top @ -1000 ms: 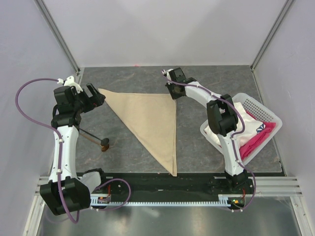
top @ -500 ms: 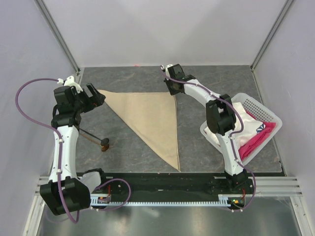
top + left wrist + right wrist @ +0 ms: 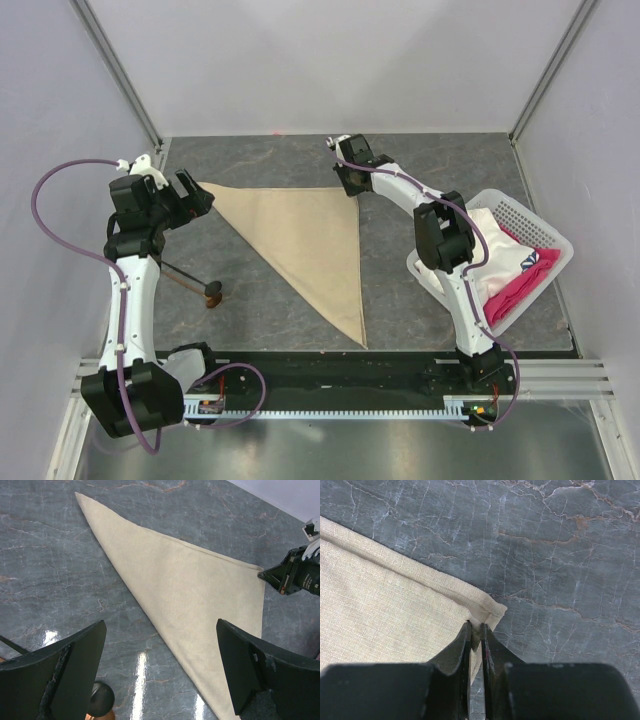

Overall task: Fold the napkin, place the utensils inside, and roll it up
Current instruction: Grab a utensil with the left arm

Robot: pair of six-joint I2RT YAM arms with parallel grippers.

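The napkin (image 3: pixel 305 245) lies flat on the counter (image 3: pixel 450 160) as a folded triangle, its far right corner clenched in your right tool (image 3: pixel 476 632), so the fold step reads as all but complete. Your left tool (image 3: pixel 190 195) hangs released by the far left corner, and the utensil (image 3: pixel 190 283) lies apart beside that arm. Next, I judge: let go without dragging the corner, then bring the utensil onto the cloth.

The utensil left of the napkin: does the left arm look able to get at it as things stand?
Probably yes. The left gripper is open and empty, and the utensil lies uncovered on the table, apart from the napkin, close beside that arm. Nothing sits over it.
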